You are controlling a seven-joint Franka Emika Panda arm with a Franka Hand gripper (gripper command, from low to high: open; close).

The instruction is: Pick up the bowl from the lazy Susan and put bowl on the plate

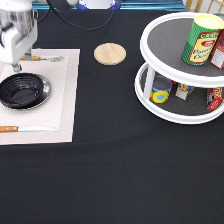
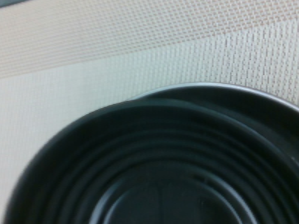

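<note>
The black ridged bowl [image 1: 22, 91] sits inside the silver plate [image 1: 48, 89] on a beige placemat [image 1: 57, 100] at the exterior view's left. Only a thin edge of the plate shows around the bowl. My gripper [image 1: 16, 66] hangs just above the bowl's far rim, at the exterior view's top left. The wrist view looks down close on the bowl [image 2: 168, 170], with the plate's rim [image 2: 228, 90] beyond it. The two-tier white lazy Susan [image 1: 170, 37] stands at the exterior view's right, far from the gripper, with no bowl on it.
Cans [image 1: 201, 40] stand on both tiers of the lazy Susan. A round wooden disc [image 1: 110, 54] lies at top centre. A fork [image 1: 47, 59] and a knife [image 1: 25, 129] lie on the placemat either side of the plate. The tabletop is black cloth.
</note>
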